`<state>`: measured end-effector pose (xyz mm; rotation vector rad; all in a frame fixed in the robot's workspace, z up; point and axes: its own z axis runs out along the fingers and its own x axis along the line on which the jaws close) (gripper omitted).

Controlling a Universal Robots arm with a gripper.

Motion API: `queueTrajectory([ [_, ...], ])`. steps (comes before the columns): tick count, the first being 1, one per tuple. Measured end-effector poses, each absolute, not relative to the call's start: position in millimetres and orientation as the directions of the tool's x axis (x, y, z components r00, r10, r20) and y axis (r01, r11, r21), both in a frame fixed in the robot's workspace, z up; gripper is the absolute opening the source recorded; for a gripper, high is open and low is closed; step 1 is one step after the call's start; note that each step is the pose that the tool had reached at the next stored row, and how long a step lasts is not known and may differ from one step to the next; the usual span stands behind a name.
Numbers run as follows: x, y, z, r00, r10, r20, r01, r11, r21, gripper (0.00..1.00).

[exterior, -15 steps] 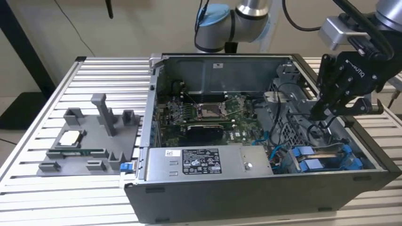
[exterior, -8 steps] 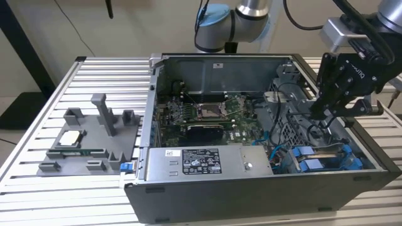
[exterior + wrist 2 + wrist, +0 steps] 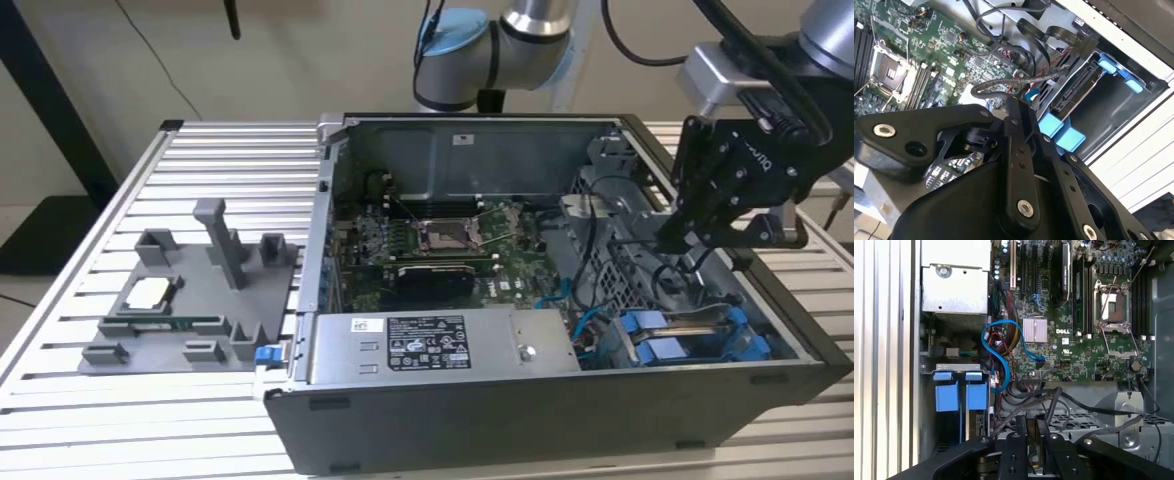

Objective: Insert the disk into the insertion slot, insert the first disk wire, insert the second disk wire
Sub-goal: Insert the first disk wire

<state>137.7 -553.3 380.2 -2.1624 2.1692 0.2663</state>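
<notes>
Hand (image 3: 674,240) hung inside computer case (image 3: 467,425), fingers pinched shut on black wire (image 3: 999,86). Disk (image 3: 1076,89) in blue carrier sat slotted just below hand.

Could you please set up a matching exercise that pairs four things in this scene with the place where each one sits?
Things:
1. power supply box
2. blue disk carrier
3. grey fixture tray
4. claw

Places:
A. on the slatted table, outside the computer case
B. hanging over the case's side at the exterior view's right
C. low in the case's near corner, at the exterior view's right
D. along the case's near wall, label up

Pairs: 1-D, 2-C, 3-A, 4-B
</notes>
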Motion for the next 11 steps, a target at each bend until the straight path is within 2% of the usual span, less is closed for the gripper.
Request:
queueTrajectory([
  [11,137.7,-556.1,376.5,0.0,-0.991,-0.134,-0.998,-0.01,0.069,0.19],
])
